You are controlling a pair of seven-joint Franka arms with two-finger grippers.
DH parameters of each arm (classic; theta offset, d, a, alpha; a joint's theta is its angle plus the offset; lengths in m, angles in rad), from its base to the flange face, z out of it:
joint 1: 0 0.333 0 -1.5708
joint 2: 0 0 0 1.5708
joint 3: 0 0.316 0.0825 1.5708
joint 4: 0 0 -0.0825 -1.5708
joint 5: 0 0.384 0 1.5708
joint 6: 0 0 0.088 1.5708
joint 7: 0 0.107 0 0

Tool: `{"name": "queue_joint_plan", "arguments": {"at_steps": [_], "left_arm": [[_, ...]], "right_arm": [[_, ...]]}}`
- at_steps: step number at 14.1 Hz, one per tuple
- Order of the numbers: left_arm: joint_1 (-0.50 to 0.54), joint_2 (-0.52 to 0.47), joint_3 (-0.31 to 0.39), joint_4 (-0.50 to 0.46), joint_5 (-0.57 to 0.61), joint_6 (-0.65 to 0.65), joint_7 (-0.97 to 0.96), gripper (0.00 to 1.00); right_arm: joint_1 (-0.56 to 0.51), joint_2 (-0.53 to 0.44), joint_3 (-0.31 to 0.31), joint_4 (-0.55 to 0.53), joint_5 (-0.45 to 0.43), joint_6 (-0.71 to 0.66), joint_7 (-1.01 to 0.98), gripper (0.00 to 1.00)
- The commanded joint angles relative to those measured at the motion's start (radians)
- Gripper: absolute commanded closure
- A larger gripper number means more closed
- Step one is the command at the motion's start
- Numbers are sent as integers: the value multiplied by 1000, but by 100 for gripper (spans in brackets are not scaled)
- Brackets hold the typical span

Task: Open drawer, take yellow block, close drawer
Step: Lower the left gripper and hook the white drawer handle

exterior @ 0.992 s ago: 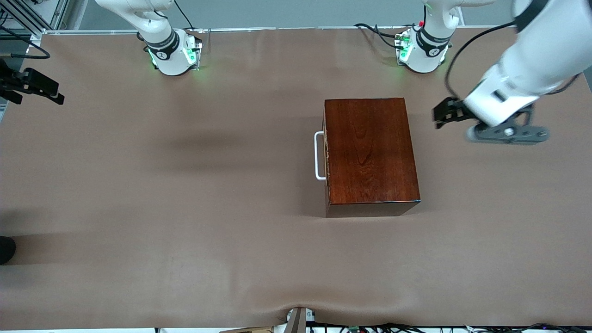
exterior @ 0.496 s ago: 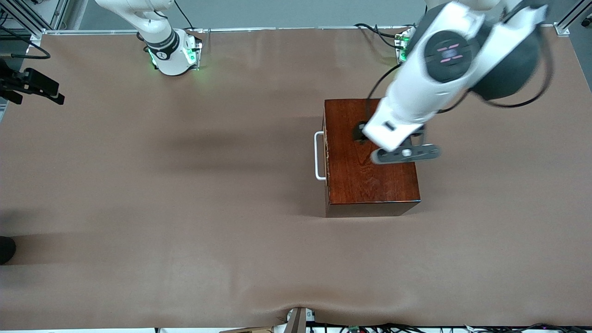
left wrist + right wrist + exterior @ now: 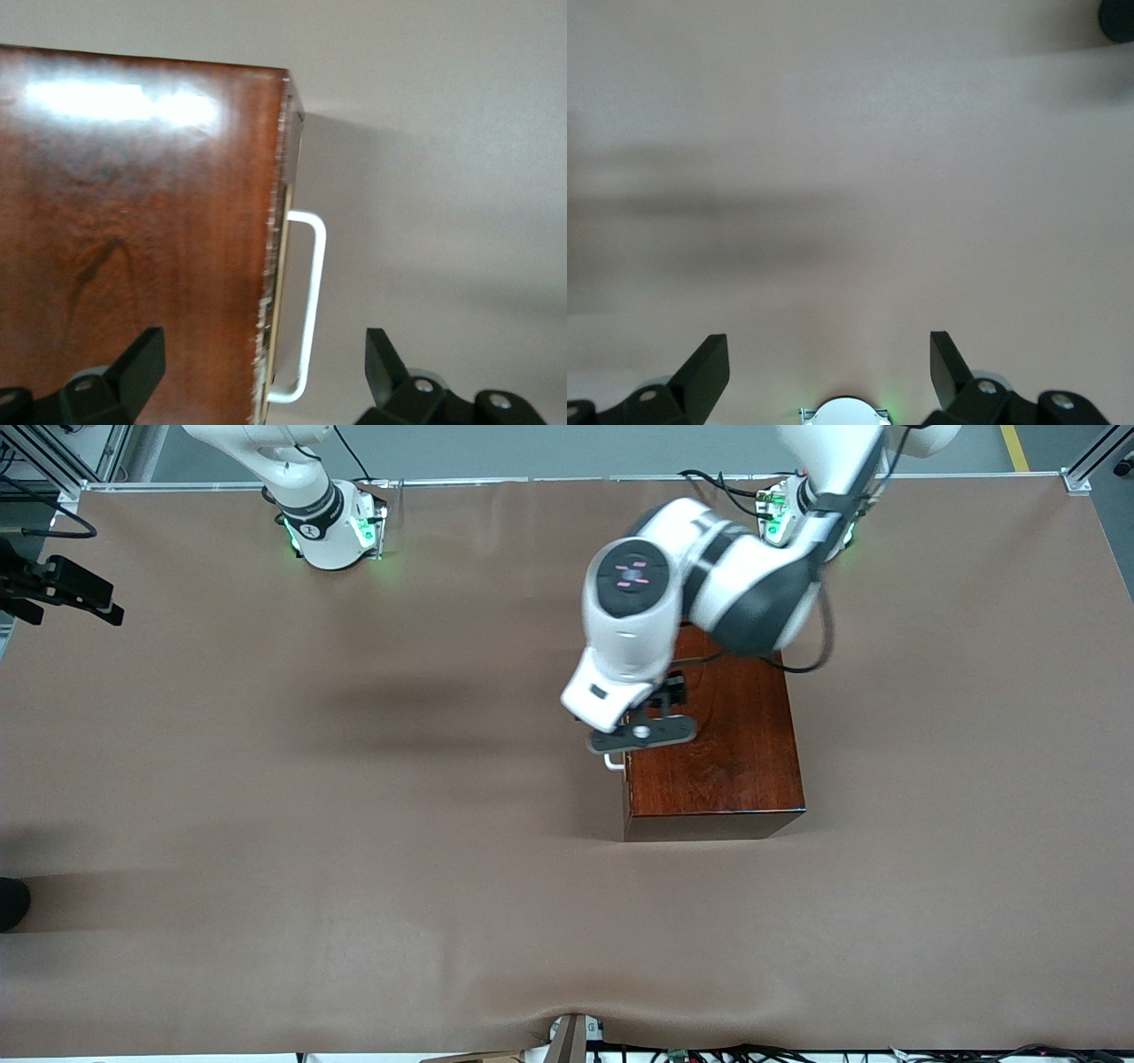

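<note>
Hung the left end effector over the handle edge of the dark wooden box, fingers spread wide, nothing held; one finger above the box top, the other above bare worktop, white handle between them but untouched. Sat the drawer fully pushed in, only its pale front edge showing along the box side facing the right arm's end of the worktop. Could not see the yellow block anywhere. Waited the right end effector up in the air over bare worktop near its own base, fingers wide apart, empty.
</note>
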Motion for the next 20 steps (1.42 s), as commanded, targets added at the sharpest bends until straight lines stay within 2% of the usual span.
{"name": "queue_joint_plan", "arguments": {"at_steps": [1,9,13,20], "left_arm": [[-111,91,94,119,14,-3,-47,0],[-194,185,122,132,27,46,-44,0],[-226,219,122,127,95,46,-30,0],[-254,262,115,118,175,-37,36,0]], "right_arm": [[-11,5,10,11,4,-11,2,0],[-9,5,10,11,4,-9,0,0],[-9,5,10,12,4,-9,0,0],[-9,5,12,12,3,-9,0,0]]}}
